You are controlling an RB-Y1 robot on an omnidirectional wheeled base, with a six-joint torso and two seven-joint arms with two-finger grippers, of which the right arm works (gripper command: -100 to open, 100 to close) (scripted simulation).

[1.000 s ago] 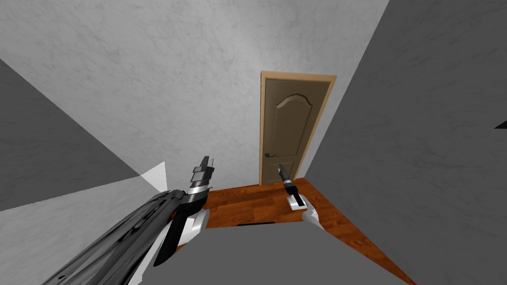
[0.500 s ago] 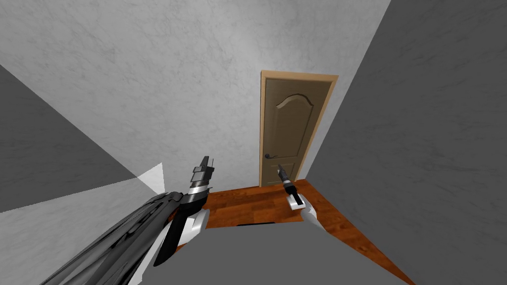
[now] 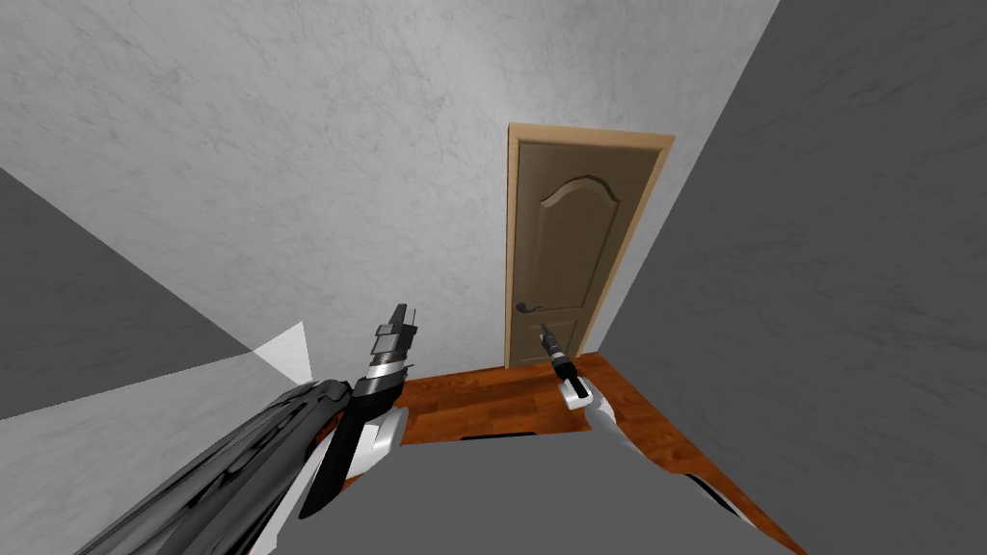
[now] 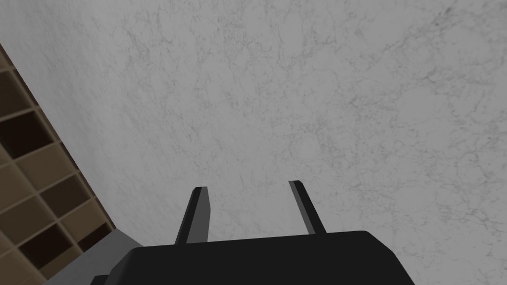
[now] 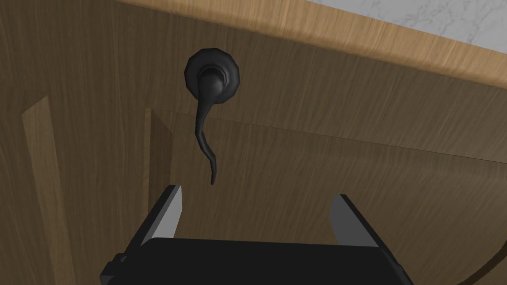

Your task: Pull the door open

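Note:
A brown panelled door [image 3: 569, 251] in a lighter frame stands shut at the end of a narrow hall. Its dark lever handle [image 3: 526, 307] sits on the door's left side at mid height. My right gripper [image 3: 545, 330] reaches toward the door just below and right of the handle. In the right wrist view the black lever handle [image 5: 208, 109] hangs a little beyond the open right gripper [image 5: 255, 210], nearer one finger, with nothing between the fingers. My left gripper [image 3: 402, 315] is raised at the left near the grey wall, and the left gripper [image 4: 250, 208] stands open and empty.
Grey marbled walls [image 3: 289, 173] close the hall on the left, and a darker grey wall [image 3: 829, 289] on the right. A strip of reddish wood floor [image 3: 482, 400] runs to the door. A brown grid of tiles [image 4: 34, 198] shows beside the left hand.
I have moved closer to the door, which looms larger in the head view. My right arm has stretched further toward the handle. The left arm holds its pose.

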